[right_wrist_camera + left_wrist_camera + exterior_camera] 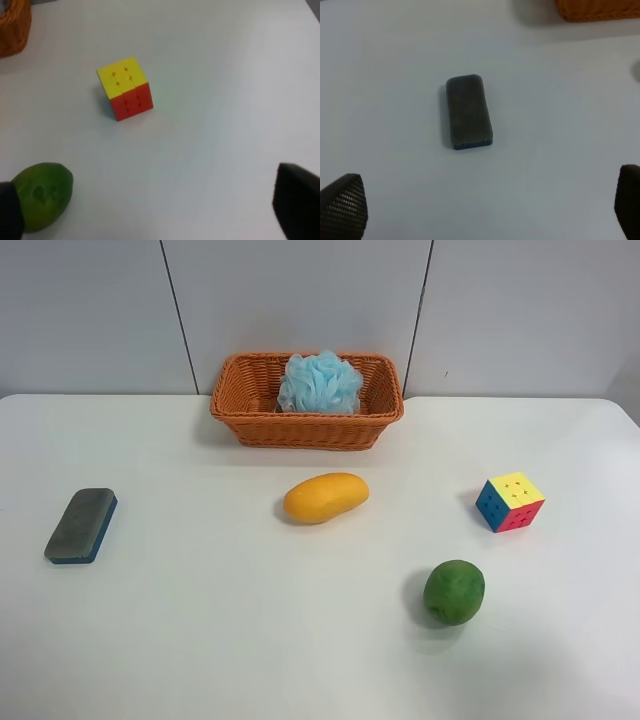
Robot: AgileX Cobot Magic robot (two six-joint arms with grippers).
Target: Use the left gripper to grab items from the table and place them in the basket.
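The light-blue bath pouf (320, 382) lies inside the wicker basket (240, 400) at the back of the white table (200, 620). The yellow mango (326, 497) lies in the middle. The green round fruit (454, 592) and the puzzle cube (510, 501) are at the exterior high view's right. The grey-and-blue eraser block (81, 525) is at its left. No arm shows in the exterior high view. My left gripper (485, 210) is open and empty, short of the eraser block (468, 111). My right gripper (152, 210) is open and empty, near the green fruit (42, 195) and cube (126, 87).
A grey panelled wall (100, 310) stands right behind the table. A corner of the basket shows in the left wrist view (600, 10) and in the right wrist view (12, 25).
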